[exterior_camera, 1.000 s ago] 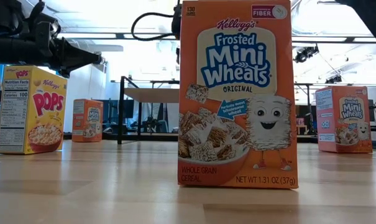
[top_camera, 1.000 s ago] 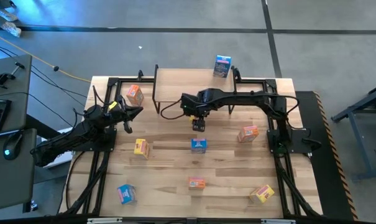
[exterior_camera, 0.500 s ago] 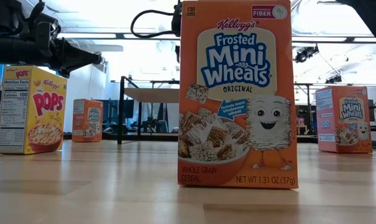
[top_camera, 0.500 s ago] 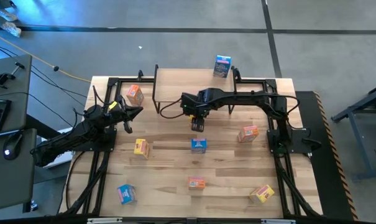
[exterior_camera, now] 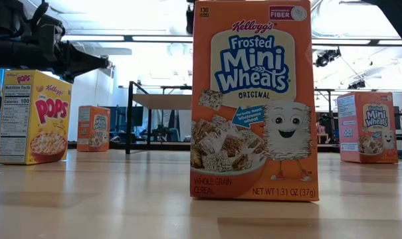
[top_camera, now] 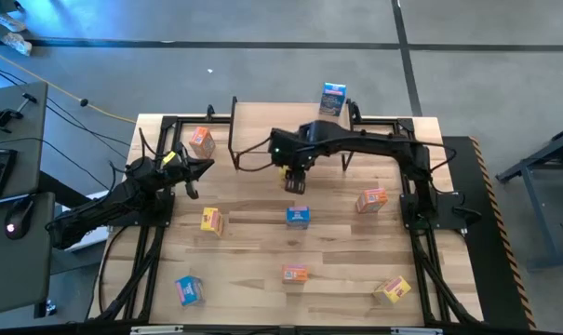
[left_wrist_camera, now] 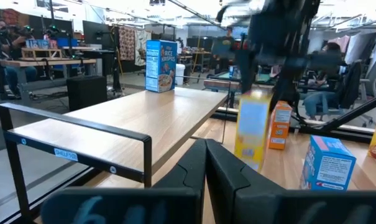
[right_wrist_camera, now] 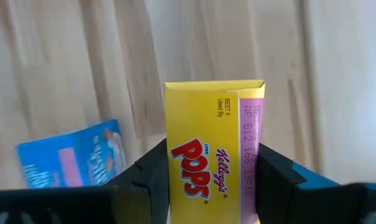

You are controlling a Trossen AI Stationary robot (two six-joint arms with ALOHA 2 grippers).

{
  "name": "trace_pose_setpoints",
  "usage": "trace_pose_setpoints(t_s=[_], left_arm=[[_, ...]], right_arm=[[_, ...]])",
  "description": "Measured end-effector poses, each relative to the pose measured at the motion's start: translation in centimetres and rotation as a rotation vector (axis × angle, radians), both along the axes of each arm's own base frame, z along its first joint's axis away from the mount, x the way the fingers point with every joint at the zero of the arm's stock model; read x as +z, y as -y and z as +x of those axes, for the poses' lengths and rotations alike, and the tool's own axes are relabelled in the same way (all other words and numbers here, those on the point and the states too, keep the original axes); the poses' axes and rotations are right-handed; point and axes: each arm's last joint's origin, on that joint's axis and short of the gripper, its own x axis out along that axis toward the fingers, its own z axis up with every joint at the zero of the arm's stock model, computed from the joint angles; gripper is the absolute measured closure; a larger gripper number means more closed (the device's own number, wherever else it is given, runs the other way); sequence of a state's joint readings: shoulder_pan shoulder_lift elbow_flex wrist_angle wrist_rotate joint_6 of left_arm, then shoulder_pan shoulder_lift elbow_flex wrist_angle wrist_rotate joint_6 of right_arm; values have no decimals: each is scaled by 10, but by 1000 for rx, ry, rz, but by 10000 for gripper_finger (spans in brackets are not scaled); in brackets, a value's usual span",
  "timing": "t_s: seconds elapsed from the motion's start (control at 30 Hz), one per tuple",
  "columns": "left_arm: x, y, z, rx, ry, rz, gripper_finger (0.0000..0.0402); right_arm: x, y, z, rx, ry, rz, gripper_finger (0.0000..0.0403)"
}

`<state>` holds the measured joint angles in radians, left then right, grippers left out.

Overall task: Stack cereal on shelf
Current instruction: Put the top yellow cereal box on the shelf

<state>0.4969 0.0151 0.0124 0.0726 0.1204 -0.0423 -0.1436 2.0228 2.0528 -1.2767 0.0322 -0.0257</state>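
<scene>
Left gripper (top_camera: 199, 168) parked at the table's left edge, fingers pressed together, holding nothing; small orange printed-card cereal box (top_camera: 201, 141) stands just beyond it.

Remaining boxes loose on the pale plank tabletop (top_camera: 337, 251), left to right: blue (top_camera: 189, 289), yellow (top_camera: 211, 221), blue (top_camera: 297, 217), orange (top_camera: 294, 274), orange (top_camera: 371, 199), yellow (top_camera: 392, 290).

Centre: right gripper (top_camera: 295, 180) clamps a yellow Corn Pops box (right_wrist_camera: 214, 168) by its side faces and carries it off the table, at the front edge of the light-wood shelf on thin black legs (top_camera: 272, 135).

Progress, as judged: one blue box (top_camera: 332, 98) stands on the shelf's far right corner; one in transit; seven left to place.

All boxes are glossy, sharp-cornered cardboard.
</scene>
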Motion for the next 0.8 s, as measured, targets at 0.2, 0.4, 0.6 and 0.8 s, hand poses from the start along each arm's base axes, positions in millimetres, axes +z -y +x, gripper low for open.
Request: trace_pose_setpoints(t_s=[0.2, 0.4, 0.6, 0.8], left_arm=[[0, 0, 0, 4, -1, 1, 399], [0, 0, 0, 4, 0, 1, 399], [0, -1, 0, 41, 1, 0, 399], [0, -2, 0, 58, -6, 6, 399]], right_arm=[[49, 1, -7, 18, 111, -59, 249], [81, 33, -21, 9, 175, -182, 249], [89, 74, -36, 13, 193, -266, 249], [91, 112, -49, -18, 188, -315, 249]])
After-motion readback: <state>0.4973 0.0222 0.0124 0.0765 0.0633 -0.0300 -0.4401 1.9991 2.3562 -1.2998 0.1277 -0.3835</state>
